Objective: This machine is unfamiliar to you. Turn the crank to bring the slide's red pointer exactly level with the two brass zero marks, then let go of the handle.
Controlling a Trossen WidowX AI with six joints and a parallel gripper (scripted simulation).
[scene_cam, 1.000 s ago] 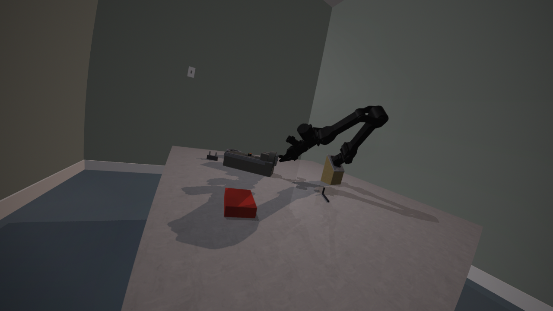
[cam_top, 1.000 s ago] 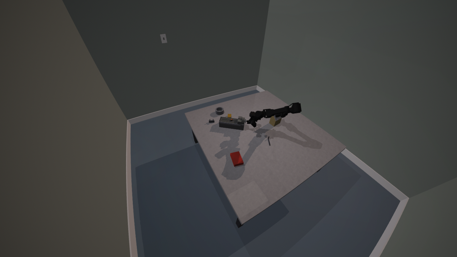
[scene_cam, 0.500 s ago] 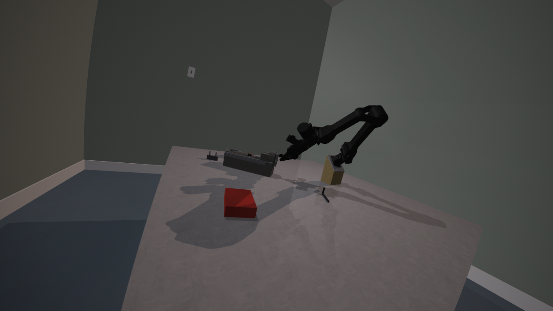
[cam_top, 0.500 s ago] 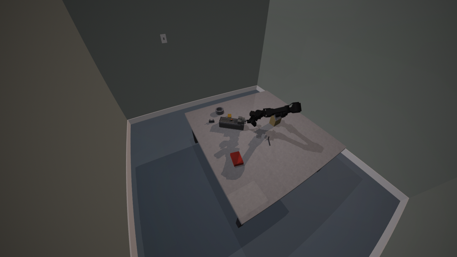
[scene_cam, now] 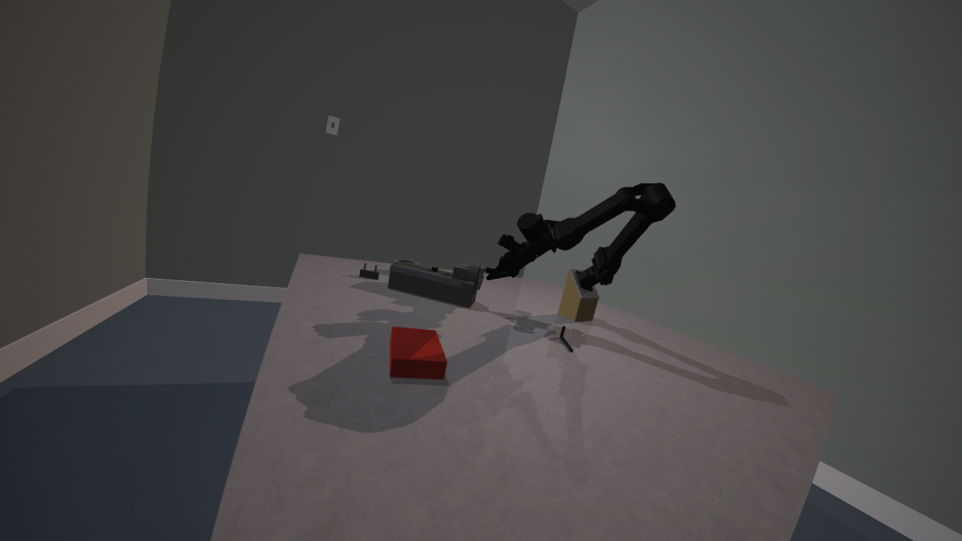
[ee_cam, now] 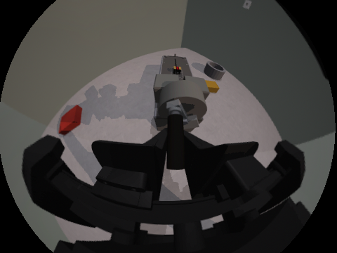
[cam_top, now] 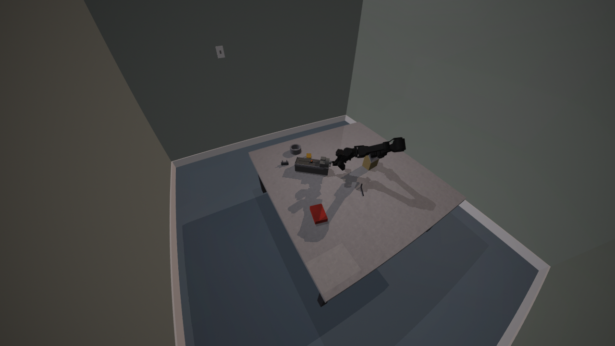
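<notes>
The grey machine (cam_top: 311,167) (scene_cam: 430,288) stands on the table. In the wrist view its red pointer (ee_cam: 177,68) sits in the slot between the two small brass marks (ee_cam: 174,69) (ee_cam: 180,69) and looks about level with them; the picture is too coarse to show whether it is exact. The round drum (ee_cam: 182,92) and the crank arm (ee_cam: 174,105) are at the machine's near end. My gripper (cam_top: 334,163) (scene_cam: 491,273) (ee_cam: 173,131) is shut on the dark crank handle (ee_cam: 175,158), which points back between the fingers. The fingers partly hide the handle in the top and exterior views.
A red block (cam_top: 318,214) (scene_cam: 416,353) (ee_cam: 71,119) lies nearer the top and exterior views. A grey ring (cam_top: 295,149) (ee_cam: 214,71) and yellow block (cam_top: 308,155) (ee_cam: 212,86) are beside the machine. A two-pin block (cam_top: 284,163) (scene_cam: 369,273) is beyond its far end. A bent black rod (cam_top: 362,189) (scene_cam: 565,340) lies near my base.
</notes>
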